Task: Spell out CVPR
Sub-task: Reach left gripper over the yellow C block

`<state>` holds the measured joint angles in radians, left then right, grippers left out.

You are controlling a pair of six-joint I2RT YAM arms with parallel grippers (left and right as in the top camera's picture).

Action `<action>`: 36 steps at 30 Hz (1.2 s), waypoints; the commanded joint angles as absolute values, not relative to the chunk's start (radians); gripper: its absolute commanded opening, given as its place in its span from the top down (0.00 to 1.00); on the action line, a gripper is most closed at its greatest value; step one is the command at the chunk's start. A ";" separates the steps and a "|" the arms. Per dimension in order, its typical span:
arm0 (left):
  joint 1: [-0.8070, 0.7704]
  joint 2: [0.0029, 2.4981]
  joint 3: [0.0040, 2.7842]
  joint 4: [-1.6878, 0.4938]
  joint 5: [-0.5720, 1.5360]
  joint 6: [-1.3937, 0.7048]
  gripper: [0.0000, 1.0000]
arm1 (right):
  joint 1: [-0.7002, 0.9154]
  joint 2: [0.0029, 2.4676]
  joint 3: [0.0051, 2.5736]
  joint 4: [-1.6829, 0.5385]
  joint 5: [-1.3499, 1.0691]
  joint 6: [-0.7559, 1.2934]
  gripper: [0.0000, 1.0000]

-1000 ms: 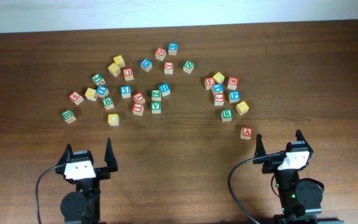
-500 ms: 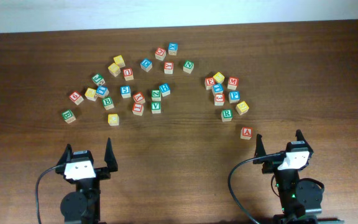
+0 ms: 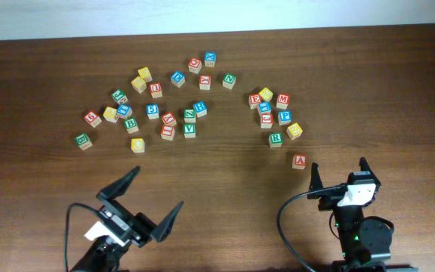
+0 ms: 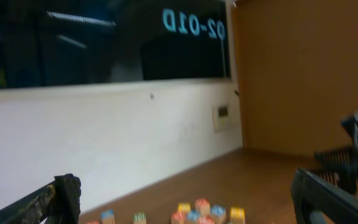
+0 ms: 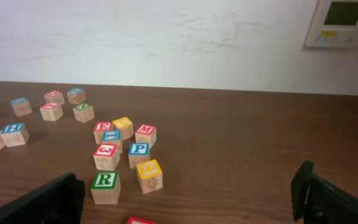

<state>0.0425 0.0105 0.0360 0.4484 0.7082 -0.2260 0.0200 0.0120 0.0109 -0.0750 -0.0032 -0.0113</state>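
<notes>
Several coloured letter blocks lie scattered across the far half of the brown table [image 3: 217, 174]. The green V block [image 3: 189, 130] sits in the left cluster. The blue P block [image 3: 284, 117] and green R block [image 3: 276, 139] sit in the right cluster, and both show in the right wrist view, P [image 5: 138, 154] and R [image 5: 105, 185]. I cannot pick out the C block for sure. My left gripper [image 3: 146, 202] is open, empty and turned diagonally near the front left. My right gripper [image 3: 338, 171] is open and empty at the front right, just in front and to the right of a red A block [image 3: 299, 161].
A yellow block [image 5: 150, 175] stands beside R, and a red block [image 5: 106, 155] beside P. The left wrist view [image 4: 185, 202] is blurred and points at the wall, with a few blocks [image 4: 204, 211] low in the frame. A white wall borders the table's far edge.
My left arm has swung: its gripper has turned diagonal, shifted right and toward the front edge, and its camera has tipped up. The right arm and the blocks have not moved.
</notes>
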 commanded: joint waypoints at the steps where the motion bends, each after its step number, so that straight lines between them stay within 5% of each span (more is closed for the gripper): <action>1: 0.049 0.068 0.221 0.318 0.605 -0.285 0.01 | 0.013 0.004 0.006 -0.082 0.005 -0.018 0.02; 5: 0.049 0.360 0.554 -0.191 0.617 -0.227 0.01 | 0.013 0.004 0.006 -0.082 0.005 -0.018 0.02; 10: 0.049 0.582 0.724 -0.073 0.658 -0.230 0.01 | 0.013 0.004 0.006 -0.082 0.005 -0.018 0.02; 13: 0.049 0.799 1.015 -0.487 0.464 -0.158 0.01 | 0.013 0.004 0.006 -0.082 0.005 -0.018 0.02; 17: 0.049 1.126 1.277 -0.955 0.494 -0.032 0.01 | 0.013 0.004 0.006 -0.082 0.005 -0.018 0.02; 22: 0.049 1.392 1.277 -1.008 0.199 -0.219 0.01 | 0.013 0.004 0.006 -0.082 0.005 -0.018 0.02; 32: 0.045 1.785 1.277 -0.913 0.159 -0.208 0.00 | 0.013 0.004 0.006 -0.082 0.005 -0.018 0.02; 36: -0.003 1.833 1.276 -0.889 0.030 -0.208 0.12 | 0.013 0.004 0.006 -0.082 0.005 -0.018 0.02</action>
